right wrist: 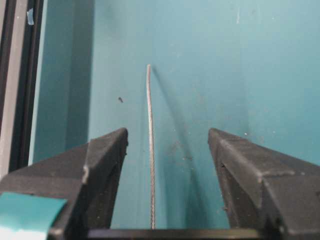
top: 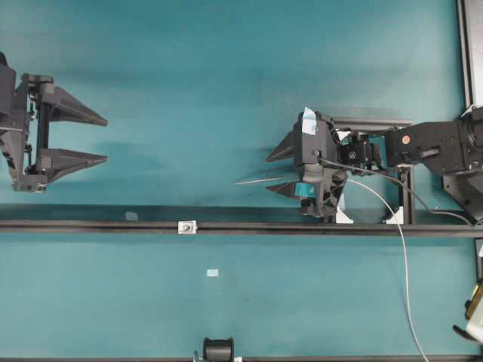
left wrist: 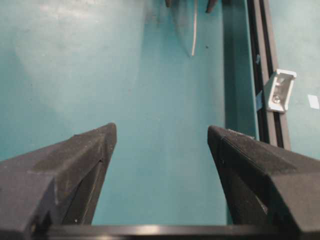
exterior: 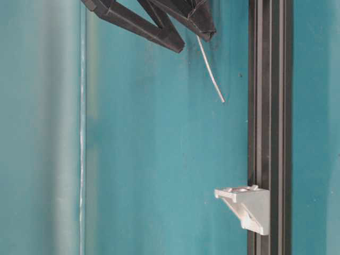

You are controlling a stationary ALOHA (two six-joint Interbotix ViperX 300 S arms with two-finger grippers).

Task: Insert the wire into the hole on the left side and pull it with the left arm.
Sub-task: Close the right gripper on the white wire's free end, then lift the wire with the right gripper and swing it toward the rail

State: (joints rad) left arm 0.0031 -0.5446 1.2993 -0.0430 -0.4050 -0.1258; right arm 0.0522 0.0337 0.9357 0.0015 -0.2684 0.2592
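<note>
The thin silver wire [top: 260, 180] runs left from between the fingers of my right gripper [top: 269, 173], and its free tip hangs over the teal table. In the right wrist view the wire [right wrist: 150, 150] passes between the two spread fingers, nearer the left one and touching neither, so the right gripper [right wrist: 167, 132] is open. The small white block with the hole [top: 186, 226] sits on the black rail [top: 90, 226], left of and below the wire tip. My left gripper [top: 106, 139] stands open and empty far to the left. It faces the wire [left wrist: 194, 30] and the block [left wrist: 279, 90].
A black frame [top: 407, 196] with white clamp pieces stands behind the right gripper. A black cable [top: 392, 185] and the wire's long loop [top: 404, 256] trail to the right. A small white patch [top: 212, 272] lies below the rail, and a black spool [top: 219, 349] sits at the front edge.
</note>
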